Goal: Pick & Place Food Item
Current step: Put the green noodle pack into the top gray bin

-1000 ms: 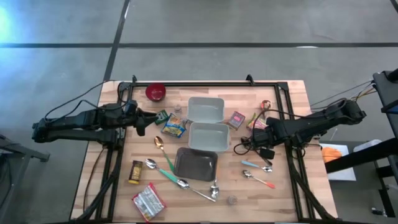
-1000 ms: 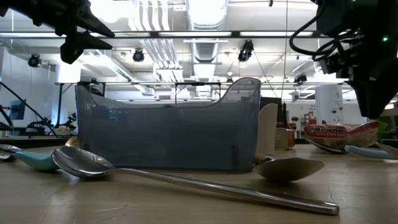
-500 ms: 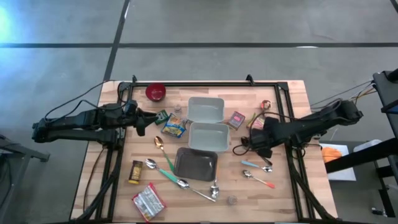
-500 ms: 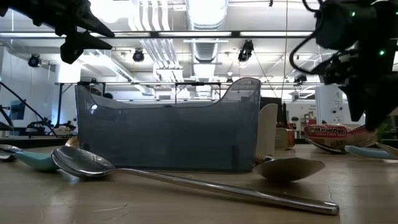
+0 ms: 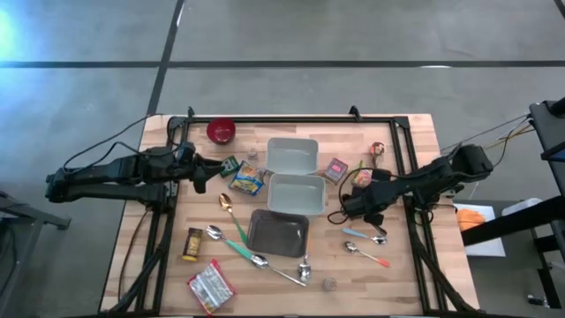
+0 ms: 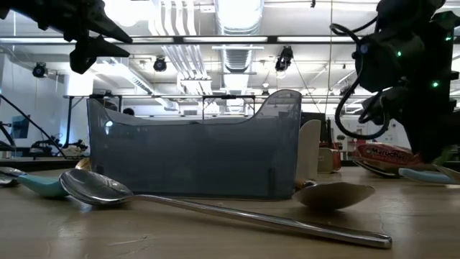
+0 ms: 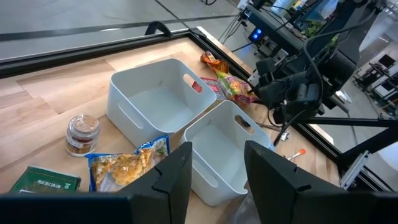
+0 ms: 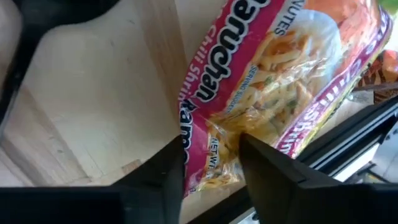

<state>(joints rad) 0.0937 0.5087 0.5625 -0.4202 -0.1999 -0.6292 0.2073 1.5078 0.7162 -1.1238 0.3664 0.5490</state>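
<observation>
1. Reporting the right gripper [image 5: 356, 201] first: it is hanging low over the right half of the table [image 5: 415, 132], just beside the right-hand frame rail [image 5: 399, 159].
2. Ramen packet [image 5: 363, 176] is lying by that rail, to the right of the two white bins, with the right arm partly covering it in the high view.
3. Right wrist view is showing the right gripper [image 8: 211, 142] with a narrow gap, and one end of the ramen packet [image 8: 273, 81] is sitting in that gap. I cannot tell whether it is actually clamping the packet or just straddling it.
4. Low view is showing the packet [image 6: 384, 152] sitting down near the tabletop, behind the right arm.
5. Left gripper [image 5: 212, 174] is hovering over the left side of the table, well apart from the packet, next to the green box [image 5: 231, 164] and the yellow snack bag [image 5: 248, 179].
6. Left wrist view is showing the left gripper [image 7: 217, 149] partly spread and gripping nothing, looking out over the upper bin [image 7: 155, 99] and the lower bin [image 7: 217, 146].
7. Upper bin [image 5: 291, 156] and lower bin [image 5: 296, 193] are touching each other mid-table, and the dark tray [image 5: 278, 232] is sitting just beside the lower one.
</observation>
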